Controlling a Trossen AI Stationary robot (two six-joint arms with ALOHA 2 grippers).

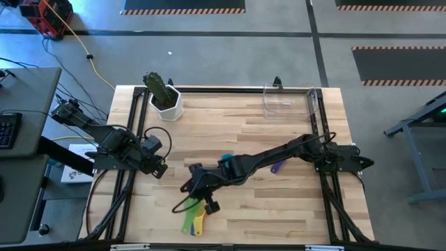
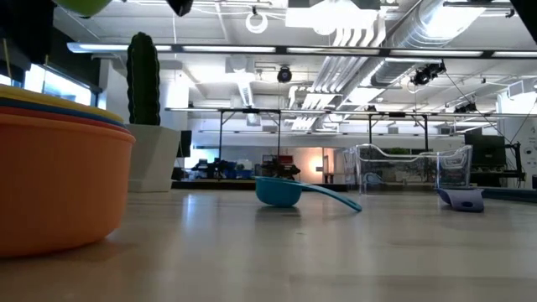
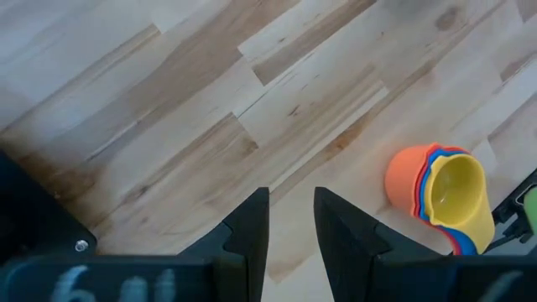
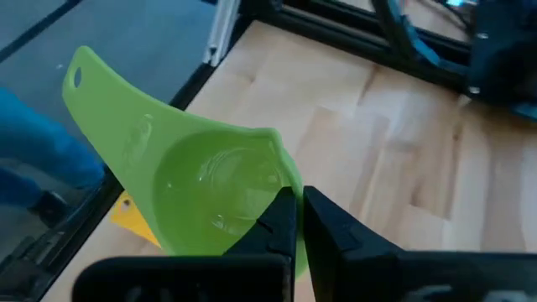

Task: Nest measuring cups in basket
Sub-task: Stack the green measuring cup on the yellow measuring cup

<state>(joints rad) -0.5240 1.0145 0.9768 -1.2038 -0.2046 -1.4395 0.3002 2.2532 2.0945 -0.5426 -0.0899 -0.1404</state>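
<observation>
My right gripper point(image 1: 203, 201) reaches across to the table's near side and is shut on the green measuring cup point(image 4: 201, 189), held above a nested stack of orange, red, blue and yellow cups point(image 3: 443, 197). That stack stands on its base, close to the low camera point(image 2: 59, 184). The teal cup point(image 1: 226, 162) and the purple cup point(image 1: 277, 167) lie separately at mid-table. The clear basket point(image 1: 289, 101) stands at the far edge. My left gripper point(image 1: 159, 167) hovers open over bare wood at the table's left. A red cup shows in the stack. My right gripper pinches the green cup's bowl wall at the rim point(image 4: 284, 180), on the side opposite the handle point(image 4: 84, 75). One finger point(image 4: 279, 220) is inside the bowl and the other is outside. The cup is lifted clear point(image 2: 84, 5), with its handle pointing away from the fingers.
A white pot with a green cactus-like plant point(image 1: 166, 97) stands at the far left corner. Black frame rails point(image 1: 132, 139) run along the table's left and right sides. Open wood lies between the teal cup and the basket.
</observation>
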